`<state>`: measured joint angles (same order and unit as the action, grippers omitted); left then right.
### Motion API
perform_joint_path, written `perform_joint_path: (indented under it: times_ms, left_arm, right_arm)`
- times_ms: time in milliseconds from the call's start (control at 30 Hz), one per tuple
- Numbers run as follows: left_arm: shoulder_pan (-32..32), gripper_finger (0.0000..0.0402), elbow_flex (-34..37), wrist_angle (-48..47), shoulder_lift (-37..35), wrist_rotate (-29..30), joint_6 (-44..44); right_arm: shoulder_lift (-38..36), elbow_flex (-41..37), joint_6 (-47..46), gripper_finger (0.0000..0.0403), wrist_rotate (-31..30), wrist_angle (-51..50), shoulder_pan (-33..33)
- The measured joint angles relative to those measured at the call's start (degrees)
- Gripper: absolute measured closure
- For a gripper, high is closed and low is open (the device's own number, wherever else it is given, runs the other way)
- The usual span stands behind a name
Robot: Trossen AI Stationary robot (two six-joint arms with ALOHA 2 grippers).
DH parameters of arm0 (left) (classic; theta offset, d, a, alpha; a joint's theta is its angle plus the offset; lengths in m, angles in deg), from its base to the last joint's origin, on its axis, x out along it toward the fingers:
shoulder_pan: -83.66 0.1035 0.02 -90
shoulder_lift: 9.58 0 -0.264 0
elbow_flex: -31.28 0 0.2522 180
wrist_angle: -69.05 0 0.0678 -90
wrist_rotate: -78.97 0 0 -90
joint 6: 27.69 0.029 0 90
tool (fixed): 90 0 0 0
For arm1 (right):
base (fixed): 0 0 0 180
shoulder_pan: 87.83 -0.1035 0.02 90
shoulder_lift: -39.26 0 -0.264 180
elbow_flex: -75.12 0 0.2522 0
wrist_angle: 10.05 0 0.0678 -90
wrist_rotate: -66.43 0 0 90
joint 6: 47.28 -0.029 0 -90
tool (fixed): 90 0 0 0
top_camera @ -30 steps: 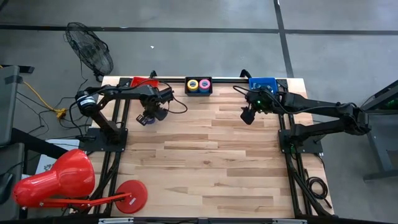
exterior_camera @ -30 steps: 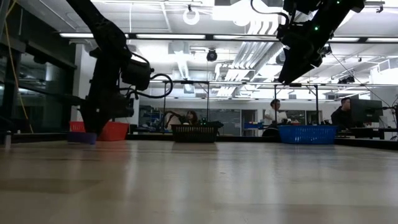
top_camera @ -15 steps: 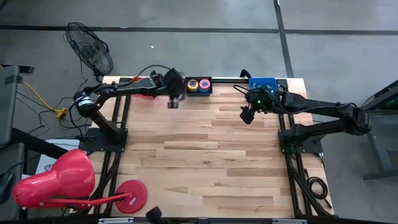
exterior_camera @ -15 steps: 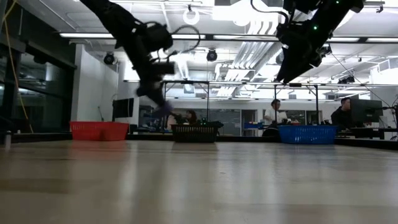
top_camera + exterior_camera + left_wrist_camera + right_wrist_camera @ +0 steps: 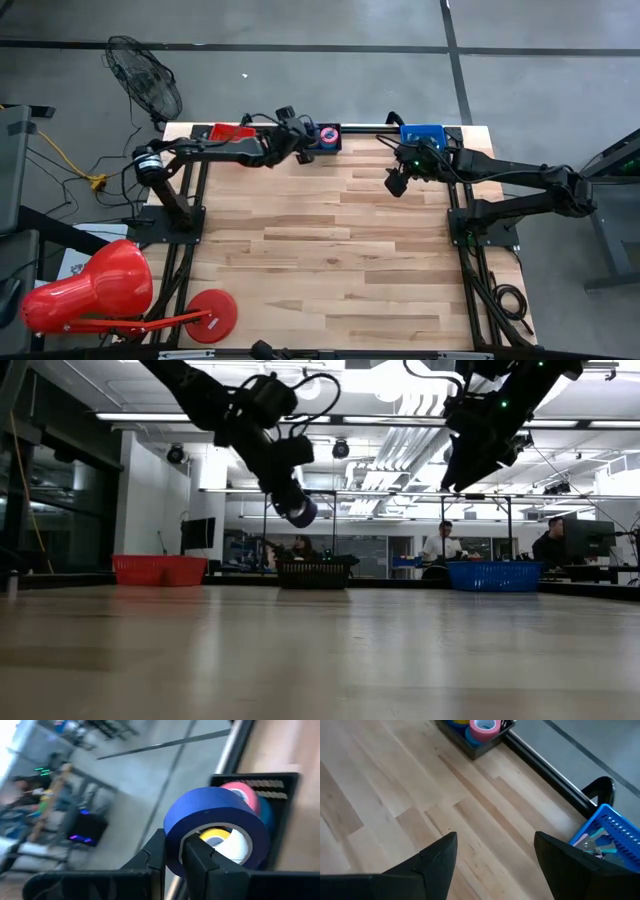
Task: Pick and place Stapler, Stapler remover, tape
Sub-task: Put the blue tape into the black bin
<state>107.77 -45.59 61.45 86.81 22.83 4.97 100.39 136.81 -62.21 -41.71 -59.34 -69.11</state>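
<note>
My left gripper (image 5: 302, 135) hangs over the left part of the black bin (image 5: 333, 145) at the table's far edge, shut on a blue tape roll (image 5: 215, 817). The low view shows the roll (image 5: 300, 512) well above the bin (image 5: 313, 573). A pink roll (image 5: 241, 794) and a yellow roll (image 5: 214, 836) lie in the bin below it. My right gripper (image 5: 495, 855) is open and raised over bare wood, right of centre (image 5: 397, 182), near the blue bin (image 5: 421, 133). No stapler or staple remover can be made out. My left gripper holds the blue tape roll by its wall (image 5: 175, 851). One finger (image 5: 202, 865) is inside the open centre and the other (image 5: 152, 857) is outside. The roll is lifted clear, above the black bin.
A red bin (image 5: 232, 132) sits at the far left corner. The blue bin (image 5: 605, 832) at the far right holds small metal items. A red lamp (image 5: 90, 290) with a flat red disc base (image 5: 210, 315) stands at the near left edge. The middle of the table is bare wood.
My left gripper has risen from the table near the red bin, carrying the blue tape roll off the wood. It has swung toward the table's right and far edge, ending over the black bin.
</note>
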Motion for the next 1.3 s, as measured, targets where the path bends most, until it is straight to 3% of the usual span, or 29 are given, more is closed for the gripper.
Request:
perform_joint_path:
  times_ms: [200,467,667,967,1300]
  left_arm:
    - [-2.3,0.0369,0.0,7.0,4.5,10.0,-0.2]
    - [-2.4,0.0369,-4.2,6.2,8.6,10.0,-4.0]
    - [-2.4,0.0369,-13.7,-1.6,13.6,10.2,-5.7]
    - [-2.4,0.0369,-27.9,-21.4,21.4,14.2,-22.3]
    - [-1.9,0.0369,-30.0,-24.9,23.6,13.2,-26.3]
  right_arm:
    - [0.0,0.0,-0.3,0.0146,-0.4,0.3,0.0]
    - [0.0,0.0,-1.6,0.0146,-0.6,0.3,0.0]
    - [0.0,0.0,-1.6,0.0147,-0.6,0.2,0.0]
    - [0.0,0.0,-1.8,0.0146,-0.4,0.2,0.0]
    - [0.0,0.0,-1.6,0.0146,-0.2,-0.1,0.0]
